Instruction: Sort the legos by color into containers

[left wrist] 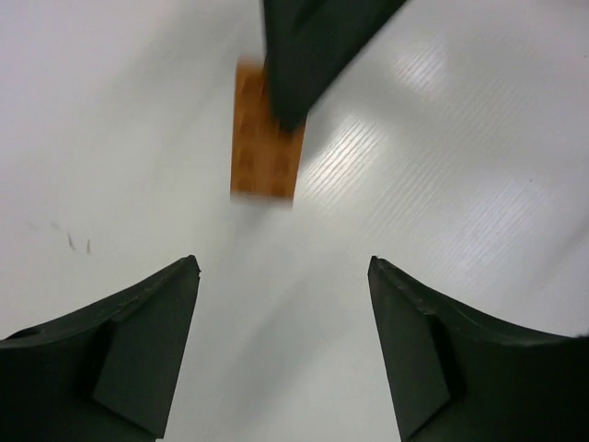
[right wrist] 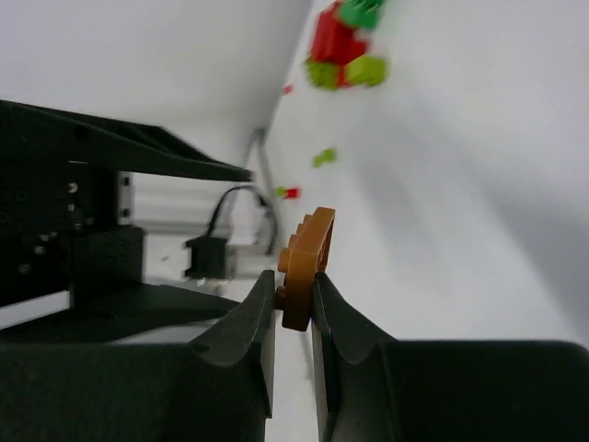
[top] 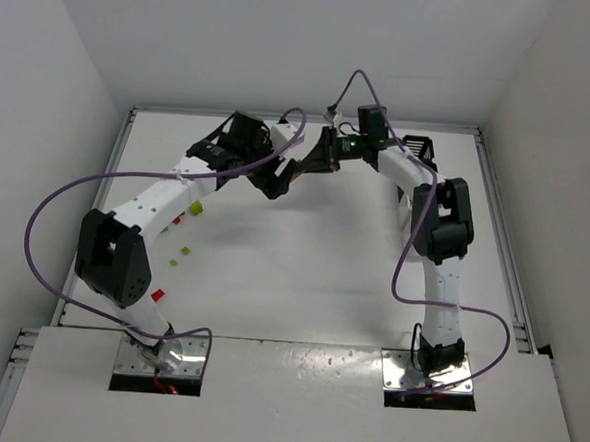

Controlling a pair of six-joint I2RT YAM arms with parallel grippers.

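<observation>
From above, two arms reach across the white table [top: 322,273] and meet near its far edge, the left gripper [top: 277,185] and the right gripper [top: 306,165] almost tip to tip. From here I cannot tell how their fingers stand, and anything between them is too small to make out. Five legos lie loose beside the left arm: three lime-yellow bricks [top: 196,208] and two red bricks [top: 156,295], strung out well apart. More than one container shows, a black slatted bin [top: 420,149] at the far edge and pale bins nearer, partly hidden behind the right arm. In the left wrist view, the left gripper [left wrist: 283,267] has its two fingers spread wide with only bare table between them. Ahead of them is one orange-brown brick [left wrist: 262,157], a flat rectangular plate, blurred. A dark finger [left wrist: 299,64] of the right gripper comes in from the top edge and covers the plate's upper right corner. In the right wrist view, the right gripper [right wrist: 293,281] is pinched narrow on that orange-brown brick [right wrist: 308,241], which stands on edge between the pads and juts beyond the tips, with studs along its rim. It is held clear of the table. Farther off is a tight blurred cluster [right wrist: 345,46] of one red, one green and two lime-yellow pieces, with two small lime-yellow pieces [right wrist: 324,157] and two small red pieces [right wrist: 293,192] lying apart from it.
</observation>
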